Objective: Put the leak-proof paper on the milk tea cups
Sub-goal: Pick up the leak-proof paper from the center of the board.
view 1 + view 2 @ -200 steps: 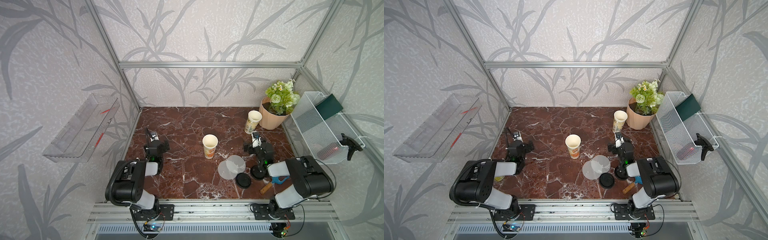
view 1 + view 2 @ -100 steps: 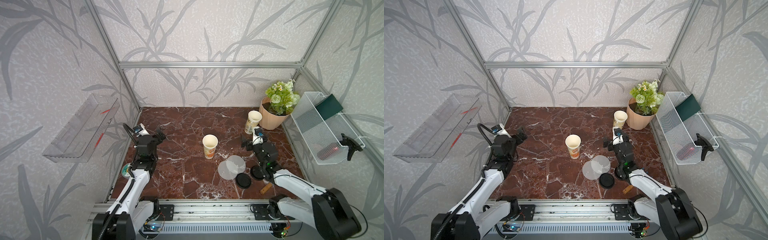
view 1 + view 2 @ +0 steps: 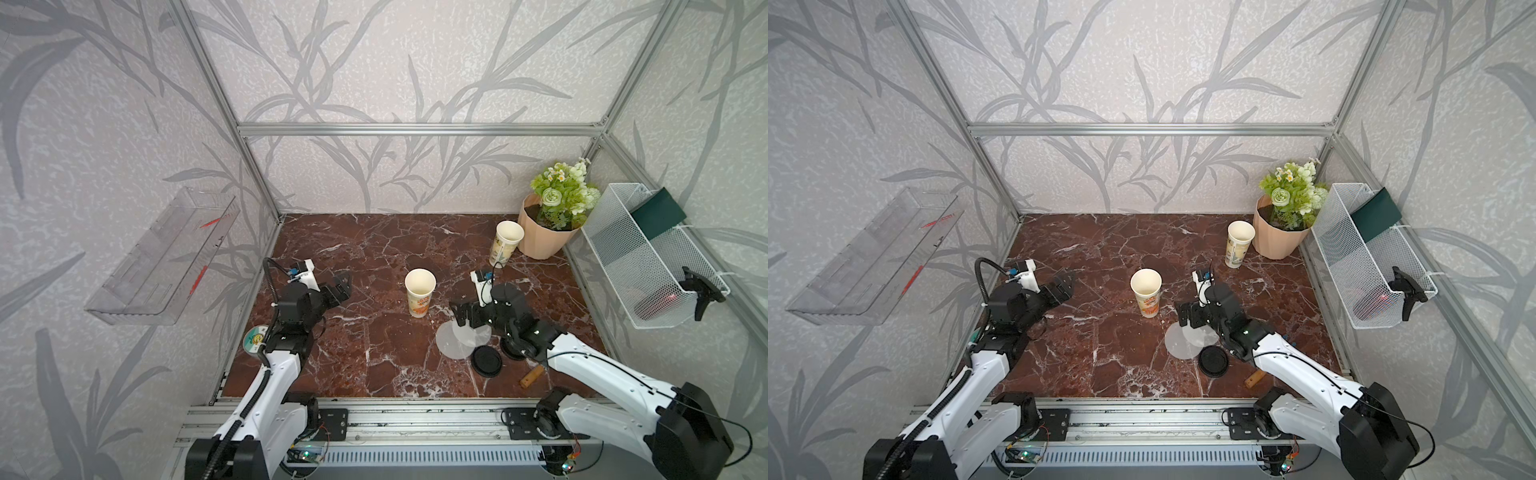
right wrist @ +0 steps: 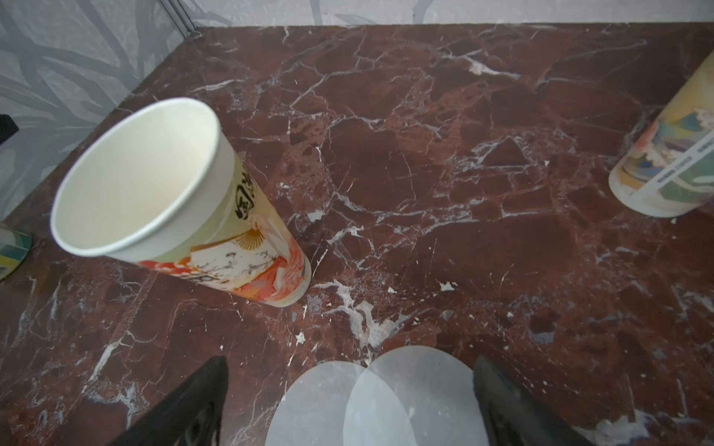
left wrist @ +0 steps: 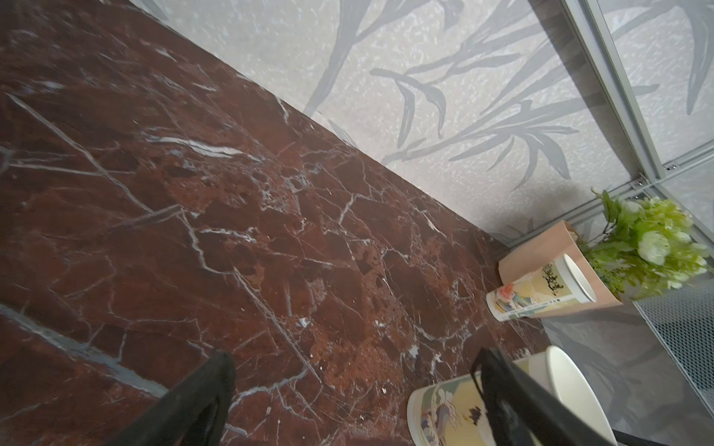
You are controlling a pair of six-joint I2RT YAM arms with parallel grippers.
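Right gripper [image 3: 468, 318] first: seeing it spread wide and empty, hanging well above the far edge of the leak-proof paper [image 3: 455, 345]. Reaches in from the front rail, white forearm stretched low and diagonal, wrist tipped down toward table centre. Left gripper [image 3: 340, 289] likewise gaping, holding nothing, raised over the marble table [image 3: 374, 249] on a folded elbow, aimed at mid-table, not touching any cup. Near to far: black lid [image 3: 486, 360] closest, at the paper's edge; then both discs flat on the table, overlapping, on neither cup. Beyond, nearer of the milk tea cups [image 3: 419, 293] upright, uncovered, mid-table. Behind that, farther cup [image 3: 506, 245] upright, uncovered, just beside the flower pot [image 3: 540, 245] at back right.
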